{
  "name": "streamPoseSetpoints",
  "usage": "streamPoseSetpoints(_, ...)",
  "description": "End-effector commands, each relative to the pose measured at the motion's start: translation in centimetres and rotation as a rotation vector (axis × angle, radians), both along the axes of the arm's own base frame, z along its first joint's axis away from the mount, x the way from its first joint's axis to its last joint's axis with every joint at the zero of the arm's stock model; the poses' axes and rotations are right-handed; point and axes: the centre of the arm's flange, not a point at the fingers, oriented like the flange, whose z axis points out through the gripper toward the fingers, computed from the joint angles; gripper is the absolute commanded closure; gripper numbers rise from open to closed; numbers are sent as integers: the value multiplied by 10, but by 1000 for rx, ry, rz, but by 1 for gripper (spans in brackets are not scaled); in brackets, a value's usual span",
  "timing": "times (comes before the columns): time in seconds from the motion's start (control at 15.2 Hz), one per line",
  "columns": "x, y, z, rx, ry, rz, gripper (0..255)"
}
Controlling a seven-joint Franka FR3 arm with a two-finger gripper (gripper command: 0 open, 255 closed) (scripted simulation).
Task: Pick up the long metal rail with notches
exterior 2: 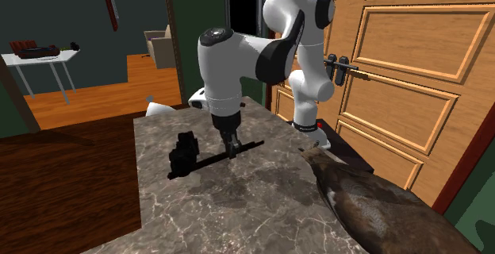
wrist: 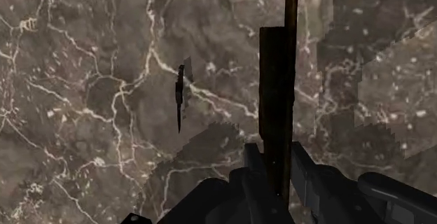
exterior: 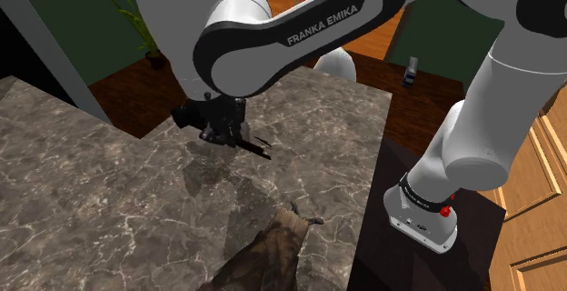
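Note:
My black gripper point(exterior 2: 232, 148) hangs over the middle of the marble counter point(exterior 2: 238, 205), shut on a long thin dark rail point(exterior 2: 252, 144). The rail runs roughly level and sticks out on both sides of the fingers. In the wrist view the rail point(wrist: 274, 82) stretches straight away from between the closed fingers point(wrist: 302, 166). From the shoulder view the gripper point(exterior: 227, 135) holds the rail point(exterior: 259, 145) a little above the stone, with a shadow beneath it.
A black blocky object point(exterior 2: 184, 153) is near the rail's far end; I cannot tell if they are joined. A brown mottled lump point(exterior 2: 365, 205) lies at the counter's near end beside the stand. A thin dark sliver point(wrist: 180, 98) lies on the marble. A panelled wooden door point(exterior 2: 412, 62) stands behind.

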Motion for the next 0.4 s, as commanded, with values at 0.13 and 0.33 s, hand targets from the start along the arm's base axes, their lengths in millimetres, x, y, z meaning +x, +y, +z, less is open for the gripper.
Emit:
streamPoseSetpoints(0.13, 1, 0, 21, 0, 0, 0, 255)
streamPoseSetpoints(0.33, 1, 0, 27, 0, 0, 0, 255)
